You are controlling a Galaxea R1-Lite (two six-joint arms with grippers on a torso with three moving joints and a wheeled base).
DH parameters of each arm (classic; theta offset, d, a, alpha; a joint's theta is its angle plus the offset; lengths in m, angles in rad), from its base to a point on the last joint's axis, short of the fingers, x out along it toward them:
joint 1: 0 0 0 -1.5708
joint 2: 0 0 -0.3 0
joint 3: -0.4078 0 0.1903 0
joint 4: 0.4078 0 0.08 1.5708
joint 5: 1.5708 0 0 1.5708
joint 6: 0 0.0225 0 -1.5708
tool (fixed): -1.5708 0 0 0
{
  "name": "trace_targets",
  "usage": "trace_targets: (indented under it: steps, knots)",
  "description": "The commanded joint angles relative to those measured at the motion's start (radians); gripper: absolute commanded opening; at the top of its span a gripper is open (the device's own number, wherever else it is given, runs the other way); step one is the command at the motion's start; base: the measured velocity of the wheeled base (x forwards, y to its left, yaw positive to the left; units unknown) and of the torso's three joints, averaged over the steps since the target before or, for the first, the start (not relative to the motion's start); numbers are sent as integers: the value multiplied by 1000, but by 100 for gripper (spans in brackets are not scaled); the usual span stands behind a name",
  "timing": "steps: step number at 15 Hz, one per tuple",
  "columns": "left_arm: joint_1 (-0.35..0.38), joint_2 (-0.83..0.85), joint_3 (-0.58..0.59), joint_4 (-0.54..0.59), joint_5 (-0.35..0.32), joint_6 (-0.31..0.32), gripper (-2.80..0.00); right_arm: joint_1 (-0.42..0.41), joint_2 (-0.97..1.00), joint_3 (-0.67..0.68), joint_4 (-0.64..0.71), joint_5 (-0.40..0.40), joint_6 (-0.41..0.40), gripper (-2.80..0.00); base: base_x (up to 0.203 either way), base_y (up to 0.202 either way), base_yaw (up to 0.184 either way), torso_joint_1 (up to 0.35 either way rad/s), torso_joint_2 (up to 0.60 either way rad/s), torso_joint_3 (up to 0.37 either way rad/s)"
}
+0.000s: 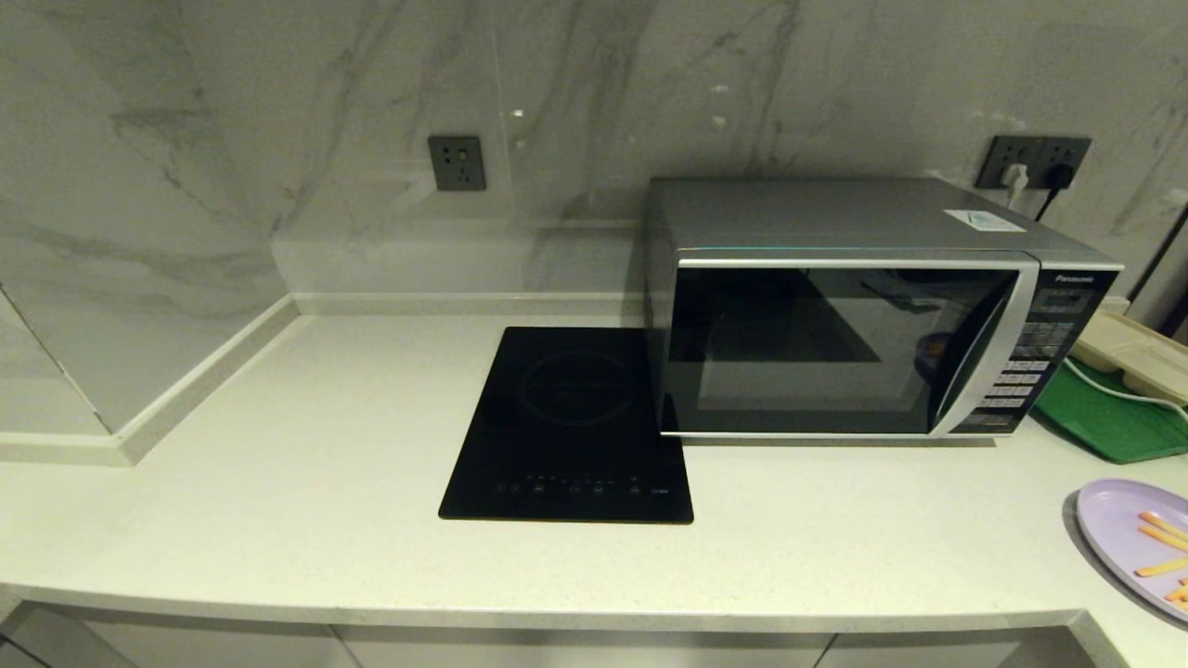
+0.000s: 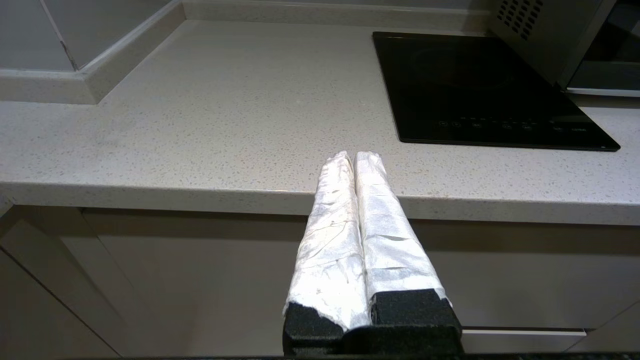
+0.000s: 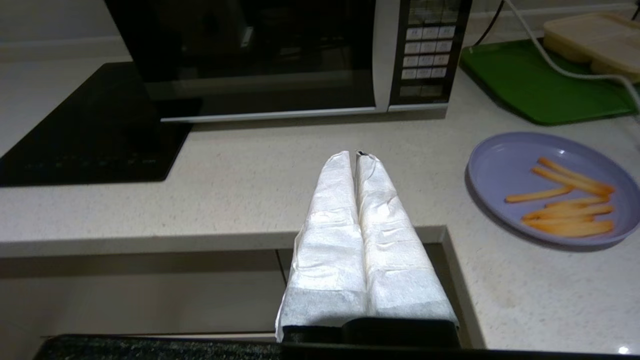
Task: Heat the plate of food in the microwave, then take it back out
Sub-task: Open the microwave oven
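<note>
Before the counter, both hands [image 2: 354,159] [image 3: 356,157] closed

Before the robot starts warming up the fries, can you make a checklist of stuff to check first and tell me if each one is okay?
1. Microwave door shut, so it must be opened first: ok, shut.
2. Plate of food out on the counter, to the microwave's right: ok.
3. Fries all lying inside the plate's rim: ok.
4. Right end effector free to work: ok, shut on nothing, at the counter edge.
5. Left end effector out of the way: ok, shut, empty, at the counter's front edge, left of the black hob.
6. Microwave plugged in: cannot tell; plugs sit in the wall socket, but the cords' ends are hidden.
</note>
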Motion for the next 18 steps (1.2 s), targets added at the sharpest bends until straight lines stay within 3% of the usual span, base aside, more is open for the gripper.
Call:
trace_targets:
  steps: [1,5,7,9,11,14,16,18]
  knots:
    - [0,0,0,0,0,-1,-280,0,293,-135,0,-53,-10,-280,0,0,0,0,0,0]
    - [0,0,0,0,0,-1,-280,10,776,-342,-7,-319,-61,-280,0,0,0,0,0,0]
    - [0,0,0,0,0,-1,-280,51,930,-500,-17,-489,-107,-280,0,0,0,0,0,0]
    - [0,0,0,0,0,-1,-280,115,1043,-570,-34,-667,-121,-280,0,0,0,0,0,0]
    - [0,0,0,0,0,-1,-280,172,1116,-589,-108,-726,-118,-280,0,0,0,0,0,0]
    - [0,0,0,0,0,-1,-280,310,1255,-597,-221,-952,-36,-280,0,0,0,0,0,0]
    - [0,0,0,0,0,-1,-280,386,1335,-600,-237,-1015,55,-280,0,0,0,0,0,0]
    - [0,0,0,1,0,-1,-280,405,1421,-615,-241,-1078,123,-280,0,0,0,0,0,0]
